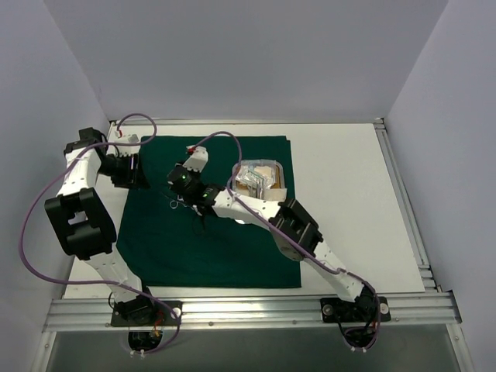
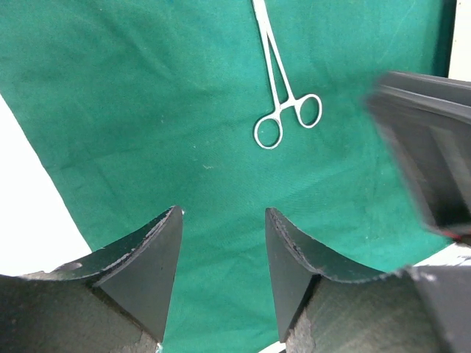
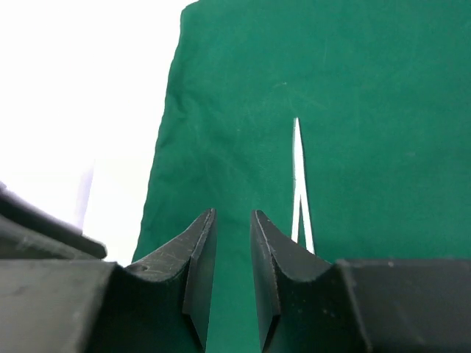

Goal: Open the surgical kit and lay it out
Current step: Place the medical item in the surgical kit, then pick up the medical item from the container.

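Observation:
The dark green cloth (image 1: 225,248) of the surgical kit lies spread flat on the table. On its far right part stands the steel tray (image 1: 284,181), holding clear packets and gauze (image 1: 256,177). A silver ring-handled clamp (image 2: 283,110) lies on the cloth ahead of my left gripper (image 2: 224,211), which hangs open and empty over the cloth's left side. My right gripper (image 3: 233,213) hovers low over the cloth's middle, its jaws a little apart with only cloth between them. The clamp's thin jaws lie flat just to the right of its right finger (image 3: 276,250).
White table (image 1: 349,201) surrounds the cloth, widest on the right. The cloth's left edge (image 3: 158,184) shows close to my right gripper. My right arm (image 2: 430,162) appears blurred at the right of the left wrist view. A metal rail (image 1: 248,310) runs along the near edge.

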Controlling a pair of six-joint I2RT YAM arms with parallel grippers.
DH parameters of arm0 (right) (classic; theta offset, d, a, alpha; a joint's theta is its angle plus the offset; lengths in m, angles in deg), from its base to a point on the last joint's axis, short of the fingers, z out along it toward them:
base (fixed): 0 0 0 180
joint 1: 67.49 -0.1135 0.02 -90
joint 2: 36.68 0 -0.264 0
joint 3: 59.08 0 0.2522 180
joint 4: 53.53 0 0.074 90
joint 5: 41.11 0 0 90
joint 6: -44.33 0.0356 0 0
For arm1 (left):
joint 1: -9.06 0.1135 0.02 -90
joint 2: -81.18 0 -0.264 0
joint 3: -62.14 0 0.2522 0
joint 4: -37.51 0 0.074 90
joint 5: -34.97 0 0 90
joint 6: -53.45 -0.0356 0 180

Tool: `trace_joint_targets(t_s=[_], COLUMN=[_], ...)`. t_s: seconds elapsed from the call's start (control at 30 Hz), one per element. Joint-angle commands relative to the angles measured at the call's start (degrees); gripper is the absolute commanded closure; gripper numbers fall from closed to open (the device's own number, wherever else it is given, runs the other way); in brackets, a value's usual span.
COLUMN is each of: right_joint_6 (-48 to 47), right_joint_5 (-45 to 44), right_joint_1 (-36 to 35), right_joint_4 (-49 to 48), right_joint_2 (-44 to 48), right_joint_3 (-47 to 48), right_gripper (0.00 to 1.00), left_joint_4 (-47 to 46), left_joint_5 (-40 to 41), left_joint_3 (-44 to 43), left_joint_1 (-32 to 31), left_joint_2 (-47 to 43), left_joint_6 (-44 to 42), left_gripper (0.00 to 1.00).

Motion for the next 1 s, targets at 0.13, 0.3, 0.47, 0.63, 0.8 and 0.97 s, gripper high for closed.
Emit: trace_joint_targets(t_s=[0.13,0.3,0.47,0.63,0.8,0.97], right_joint_6=[-13.87,-15.63,-13.44,-11.51,-10.54,-10.54], right_joint_5=[10.29,9.16,6.96,6.34,6.43,6.69], right_joint_1=[7.66,11.18,12.68,13.47,13.47,13.82], right_joint_4=[-3.96,7.54,17.93,19.77,19.17,17.23], right_joint_2=[23.09,29.97,31.48,30.08,29.98,29.55], right_joint_3=[-22.54,-30.90,-35.39,-39.70,-41.98,-43.39], right_gripper=[0.78,0.80,0.74,0.74,0.74,0.75], left_joint_4=[0.83,-0.23,-0.84,-1.11,-0.93,-0.76], left_joint_5=[-0.66,1.10,2.76,3.91,3.91,4.17], left_joint_3=[-0.66,-0.22,0.66,1.10,0.66,0.92], left_joint_1=[-2.64,-5.97,-8.79,-11.08,-11.43,-11.43], left_joint_2=[-0.48,-0.39,-0.92,-1.01,-0.74,-0.74], left_joint_6=[-1.53,-0.65,0.14,0.41,0.50,0.41], left_gripper=[0.43,0.43,0.43,0.43,0.43,0.43])
